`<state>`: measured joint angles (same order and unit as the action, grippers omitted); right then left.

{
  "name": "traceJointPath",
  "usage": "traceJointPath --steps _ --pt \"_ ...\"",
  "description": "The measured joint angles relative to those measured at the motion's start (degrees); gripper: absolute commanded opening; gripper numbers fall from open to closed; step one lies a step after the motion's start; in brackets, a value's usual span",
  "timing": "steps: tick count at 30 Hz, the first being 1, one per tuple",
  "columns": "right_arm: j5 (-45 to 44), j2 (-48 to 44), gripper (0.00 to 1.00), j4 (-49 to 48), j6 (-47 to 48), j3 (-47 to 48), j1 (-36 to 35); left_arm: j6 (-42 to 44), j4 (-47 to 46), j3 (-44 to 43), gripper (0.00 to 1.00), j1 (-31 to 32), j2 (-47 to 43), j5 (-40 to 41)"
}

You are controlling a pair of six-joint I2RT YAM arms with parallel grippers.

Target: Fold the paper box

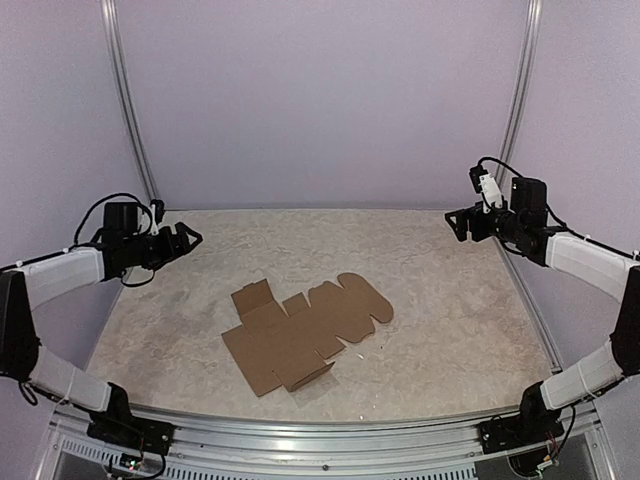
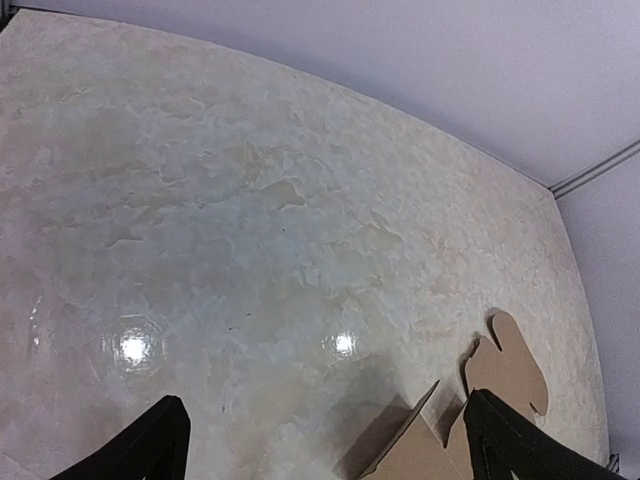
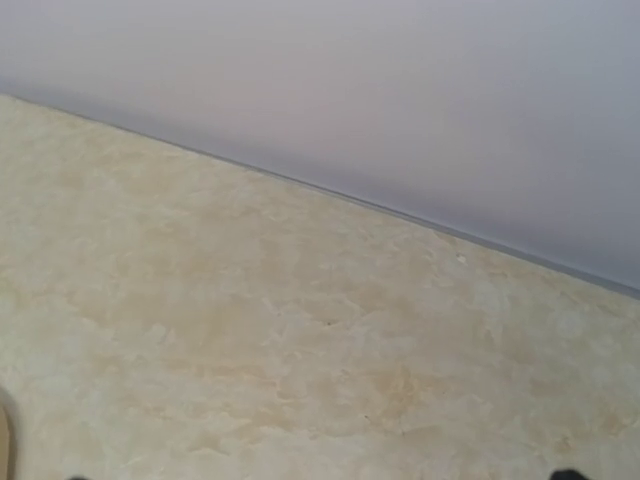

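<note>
Jaws stand wide apart on both sides, empty; the paper box (image 1: pixel 300 335) lies unfolded mid-way across the surface (image 1: pixel 460 320), well apart from them. Thin card may slide or crease when pinched

the paper box (image 1: pixel 305 335) was a plain, even brown. the table (image 1: pixel 450 310) was cream-beige with a cloudy, marbled mottling, and two white glare spots (image 2: pixel 132 347) showed on it in the left wrist view. the walls (image 1: pixel 320 100) were flat pale lilac-grey. the left gripper (image 1: pixel 188 240) and right gripper (image 1: pixel 458 225) were black, the arm covers (image 1: pixel 60 275) white, the frame rail (image 1: pixel 320 440) silver
</note>
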<state>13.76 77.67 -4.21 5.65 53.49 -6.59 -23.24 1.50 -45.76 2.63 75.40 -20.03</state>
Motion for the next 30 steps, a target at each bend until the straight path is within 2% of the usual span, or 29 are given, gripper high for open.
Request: traceJointPath --steps 4,7,15,21,27,30 --pt "1.46 -0.48 1.0 -1.31 -0.98 -1.77 1.14 1.86 2.69 -5.01 0.9 2.14 7.37 -4.46" --pt "7.96 -0.55 0.98 -0.68 2.43 -2.99 1.86 3.72 5.18 -10.12 0.9 3.91 12.79 -6.75" --pt "21.99 1.68 0.94 3.82 8.87 -2.75 1.9 9.92 11.76 -23.23 0.84 9.38 23.67 -7.37" --pt "26.58 3.08 0.93 6.93 11.41 -2.75 1.9 14.75 18.03 -34.58 0.78 10.93 35.34 -10.27" --pt "28.72 3.78 0.9 7.93 12.83 -2.75 1.9 17.59 23.98 -34.73 0.81 12.09 38.84 -13.05" --pt "29.2 4.57 0.89 9.2 13.97 -2.32 1.9 19.39 26.16 -32.3 0.77 15.54 37.51 -11.28"
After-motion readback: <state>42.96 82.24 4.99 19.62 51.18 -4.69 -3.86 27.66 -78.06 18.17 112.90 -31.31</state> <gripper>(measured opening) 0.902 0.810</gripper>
